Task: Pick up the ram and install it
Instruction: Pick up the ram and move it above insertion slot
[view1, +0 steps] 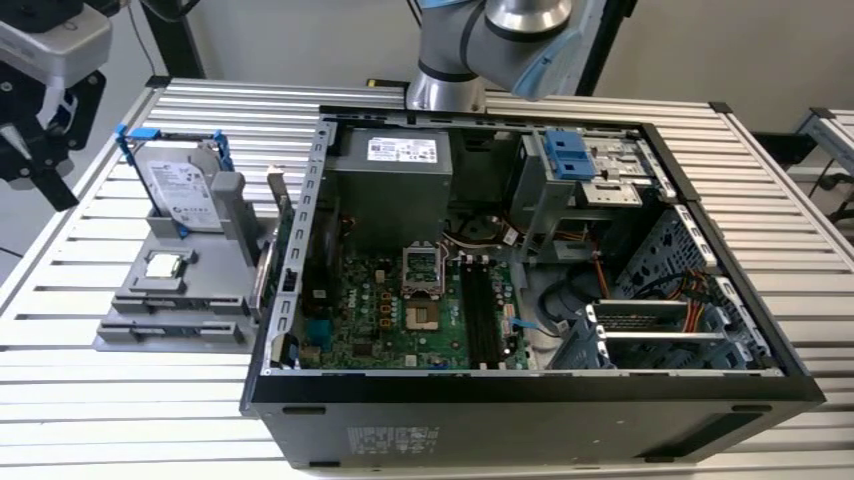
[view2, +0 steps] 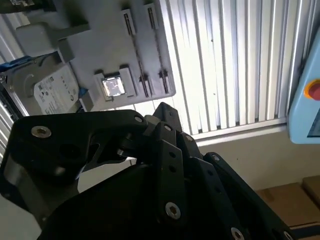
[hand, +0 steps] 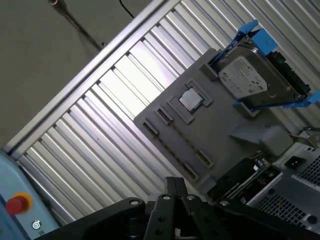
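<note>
The ram (view1: 278, 207) is two thin dark sticks standing on edge in the grey fixture (view1: 160, 300), in the two long holders at the fixture's front. The first wrist view shows the ram (hand: 243, 173) as two dark strips on the fixture (hand: 220, 135). My black gripper (view1: 40, 150) hangs above the table's edge at the exterior view's far left, well away from the ram and holding nothing that I can see. Its linkage appears in both wrist views (view2: 165, 110) (hand: 172, 182). Long black memory slots (view1: 487, 310) lie on the green motherboard inside the case.
A silver hard drive (view1: 184, 190) in blue brackets leans at the fixture's back, and a small square processor (view1: 166, 265) lies on its middle. The open computer case (view1: 534, 385) fills the table's middle. A pale blue panel with a red button (hand: 17, 204) sits beyond the table.
</note>
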